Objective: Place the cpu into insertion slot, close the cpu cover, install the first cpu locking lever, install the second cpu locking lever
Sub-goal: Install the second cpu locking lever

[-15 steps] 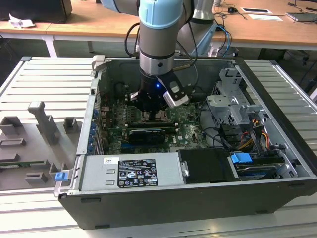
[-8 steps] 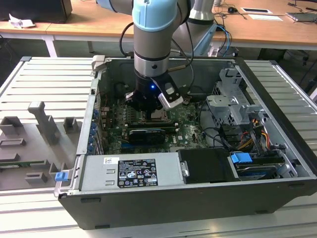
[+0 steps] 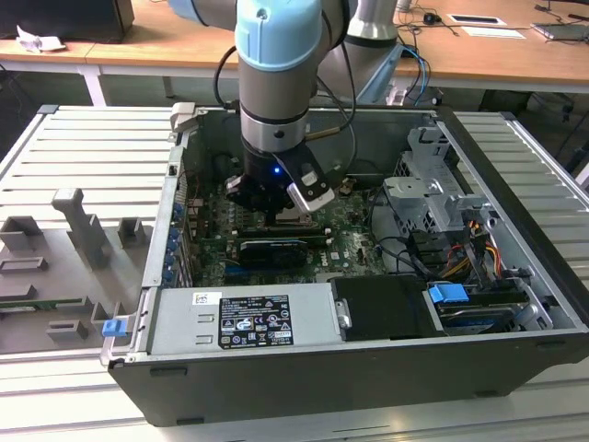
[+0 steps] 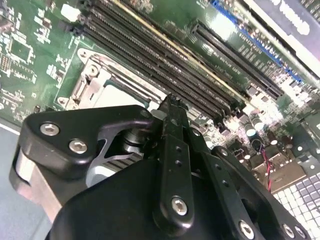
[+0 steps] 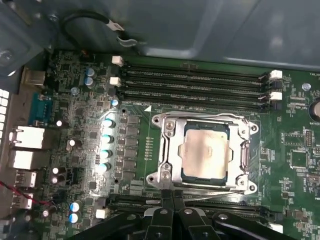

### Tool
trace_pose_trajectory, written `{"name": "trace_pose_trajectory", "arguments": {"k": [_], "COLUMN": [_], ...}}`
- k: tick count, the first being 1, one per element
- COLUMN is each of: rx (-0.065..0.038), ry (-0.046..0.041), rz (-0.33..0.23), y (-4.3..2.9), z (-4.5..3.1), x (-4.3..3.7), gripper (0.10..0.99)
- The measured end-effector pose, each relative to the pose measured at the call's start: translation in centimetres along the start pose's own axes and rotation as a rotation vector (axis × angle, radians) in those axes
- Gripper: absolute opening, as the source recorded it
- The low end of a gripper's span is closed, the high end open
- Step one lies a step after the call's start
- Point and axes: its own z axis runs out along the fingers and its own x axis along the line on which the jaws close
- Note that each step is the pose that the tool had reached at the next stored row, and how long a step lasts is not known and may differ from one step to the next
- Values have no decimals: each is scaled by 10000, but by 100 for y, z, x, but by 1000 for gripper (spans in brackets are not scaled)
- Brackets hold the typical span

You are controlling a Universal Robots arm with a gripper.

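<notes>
In the first wrist view the cpu (image 5: 206, 150) lies flat inside the insertion slot (image 5: 205, 152), its pale metal top showing through the window of the cpu cover (image 5: 172, 150), which is folded down over it. The gripper (image 5: 173, 196) sits at the socket's 6 o'clock edge, its two black fingers (image 5: 166, 200) pressed together with no gap between them and their tips touching, or just above, the thin locking lever (image 5: 215, 194) that runs along that edge. Whether anything is pinched between the tips I cannot tell.

In the second wrist view the gripper (image 4: 172, 102) has its joined fingers pointing down at the socket's metal frame, with the long black memory slots (image 4: 165, 60) just beyond.

In the exterior view the arm (image 3: 276, 83) reaches straight down into the open computer case (image 3: 368, 368), and the gripper (image 3: 276, 207) is low over the green motherboard (image 3: 354, 235) near the case's middle. The case rests on a grey slatted desk (image 3: 83, 147).
</notes>
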Motion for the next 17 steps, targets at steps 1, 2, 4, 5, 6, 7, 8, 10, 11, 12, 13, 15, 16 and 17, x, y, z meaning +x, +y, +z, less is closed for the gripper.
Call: {"name": "trace_pose_trajectory", "arguments": {"k": [1,2,4,5,6,7,8,10,11,12,13,15,16,17], "rx": [-53,-101,-206,-297,-431,-490,-541,-651,-686,-710,-733,-831,-878,-922], "ry": [-5,-11,-18,-27,-37,-43,-48,-56,-59,-62,-64,-73,-76,-79], "rz": [0,-1,-4,-7,-9,-9,-7,-5,-5,-5,-5,-3,-2,-4], "y": [-3,-6,-13,-20,-27,-33,-40,-58,-69,-79,-89,-109,-113,-117], "z": [3,9,25,40,48,52,58,72,84,96,107,132,138,144], "x": [10,20,49,68,80,84,88,93,94,95,96,103,107,108], "gripper": [106,106,106,106,106,106,106,106,106,106,106,106,106,106]}}
